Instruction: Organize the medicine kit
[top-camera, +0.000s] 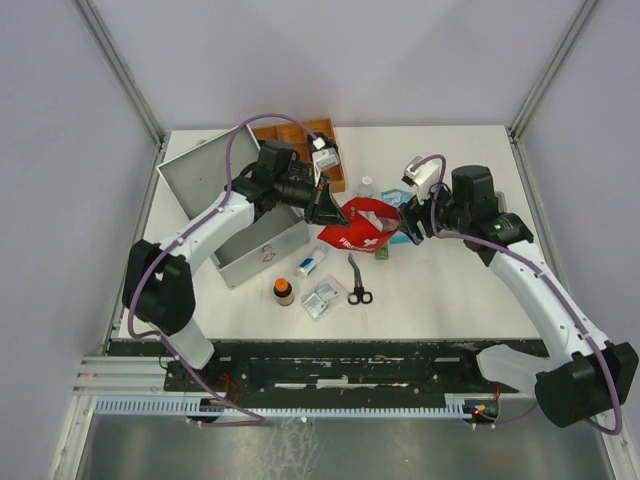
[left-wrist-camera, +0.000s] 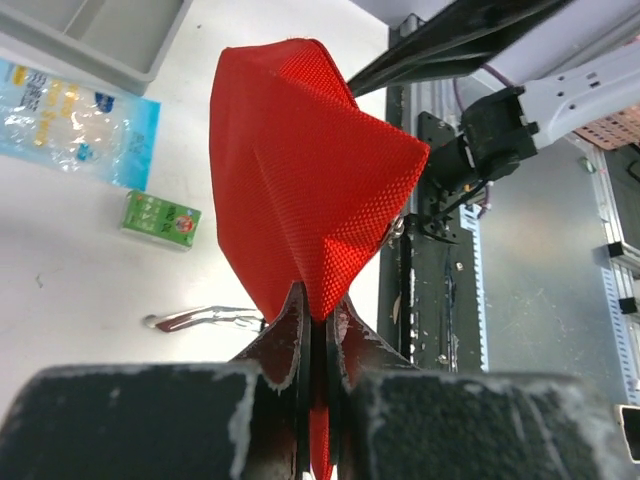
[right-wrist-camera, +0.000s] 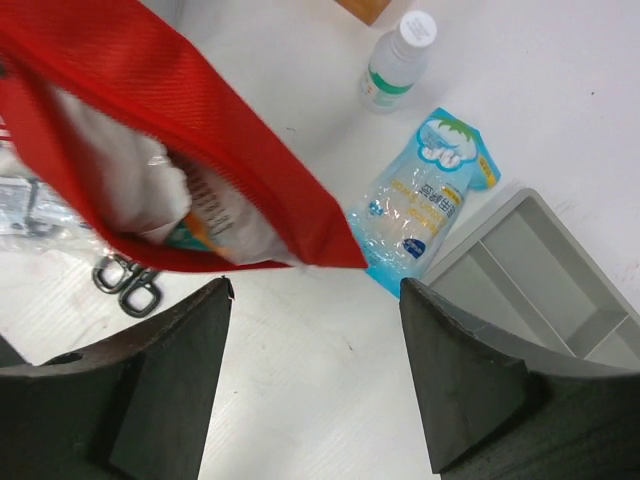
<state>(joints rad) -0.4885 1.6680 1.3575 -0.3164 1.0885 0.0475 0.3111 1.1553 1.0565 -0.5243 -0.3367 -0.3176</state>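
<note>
Look left of centre for the medicine kit (top-camera: 265, 255), lid open — stiff, slick metal, probably heavy; best taken by a wall rim. Pinched tight on the red pouch (left-wrist-camera: 300, 170) with the left gripper (left-wrist-camera: 318, 320); splayed, empty, at the right gripper (right-wrist-camera: 315, 290).

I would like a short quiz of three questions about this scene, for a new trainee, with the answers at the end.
1. True or false: the left end effector is shut on the red pouch.
2. Choose one: the right end effector is A) open, B) shut on the pouch, C) out of view.
3. Fill in: the lid of the medicine kit stands ____.

Key: 1 true; 2 A; 3 open.
</note>
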